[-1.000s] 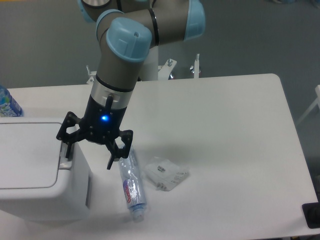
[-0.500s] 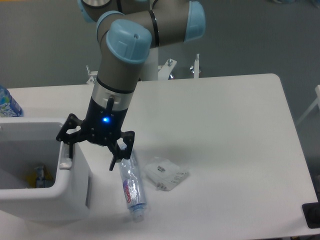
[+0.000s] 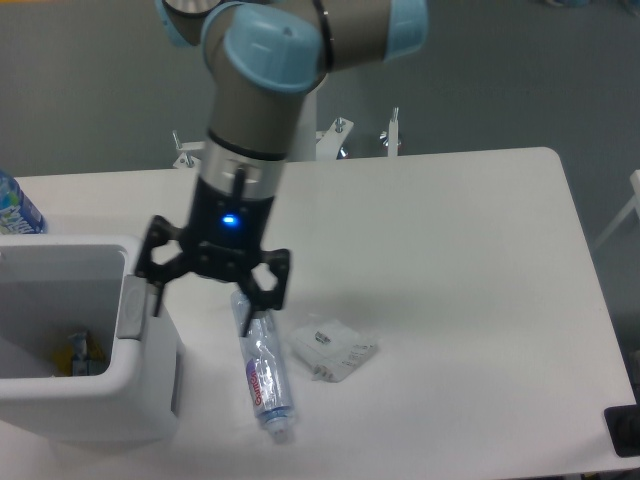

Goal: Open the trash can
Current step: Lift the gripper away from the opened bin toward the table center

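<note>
The trash can [image 3: 150,395] is a large boxy white bin at the front left of the table. Its lid is out of sight and the inside shows, with some coloured trash at the bottom. Its grey push tab [image 3: 131,307] lies on the right rim. My gripper [image 3: 203,303] hangs open and empty just right of the bin, its left finger [image 3: 156,297] close beside the tab and its right finger [image 3: 248,312] over the table.
A clear plastic bottle [image 3: 264,377] with a red label lies on the white table [image 3: 450,260] under the gripper. A crumpled clear wrapper [image 3: 333,348] lies to its right. A blue-labelled bottle [image 3: 15,208] stands at the far left edge, behind the bin.
The flat white lid covered the bin a second ago; the bin now stands open. The gripper has since lifted and moved a little to the right, off the tab.
</note>
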Tool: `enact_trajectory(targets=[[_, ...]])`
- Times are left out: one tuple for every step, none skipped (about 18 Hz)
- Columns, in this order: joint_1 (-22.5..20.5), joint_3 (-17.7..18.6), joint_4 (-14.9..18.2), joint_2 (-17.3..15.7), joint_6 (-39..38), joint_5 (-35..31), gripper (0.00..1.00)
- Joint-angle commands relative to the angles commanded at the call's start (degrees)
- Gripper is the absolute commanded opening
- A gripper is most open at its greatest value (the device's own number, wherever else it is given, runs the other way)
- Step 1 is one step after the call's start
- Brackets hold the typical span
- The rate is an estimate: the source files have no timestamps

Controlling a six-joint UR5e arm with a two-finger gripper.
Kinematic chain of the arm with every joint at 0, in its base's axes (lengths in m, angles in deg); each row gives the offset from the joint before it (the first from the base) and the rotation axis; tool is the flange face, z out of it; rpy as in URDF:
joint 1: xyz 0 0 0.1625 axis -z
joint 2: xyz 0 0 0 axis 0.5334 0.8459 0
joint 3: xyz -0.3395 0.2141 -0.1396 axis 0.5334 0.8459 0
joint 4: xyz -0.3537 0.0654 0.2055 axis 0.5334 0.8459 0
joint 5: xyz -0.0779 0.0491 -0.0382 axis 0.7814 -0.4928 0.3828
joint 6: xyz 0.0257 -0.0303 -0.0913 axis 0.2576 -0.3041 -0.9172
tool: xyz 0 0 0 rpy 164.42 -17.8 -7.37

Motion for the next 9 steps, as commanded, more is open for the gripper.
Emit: enact_trajectory(targets=[[-1.13, -0.35, 0.00, 0.79, 0.44, -1.32, 1.00], [-2.80, -0.18, 0.17, 1.67, 1.75, -3.08, 1.00], [-4.03, 0.17, 0.09, 2.81, 5.07, -5.96, 1.00], [-5.44, 0.70, 0.52, 3.34, 8.84, -8.43, 1.00], [-7.02, 0.87, 0.61, 3.69, 11.31, -9.50, 1.00], [-8.25, 0.79, 0.96, 4.05, 12.99, -9.51, 1.00], [-8.96, 0.88, 0.97, 4.22, 14.49, -9.77, 1.00], [-9.58, 1.05, 0.79, 4.75, 16.68, -9.95, 1.00], [-10.37, 1.05, 0.79, 5.45, 19.66, -10.73, 1.00]])
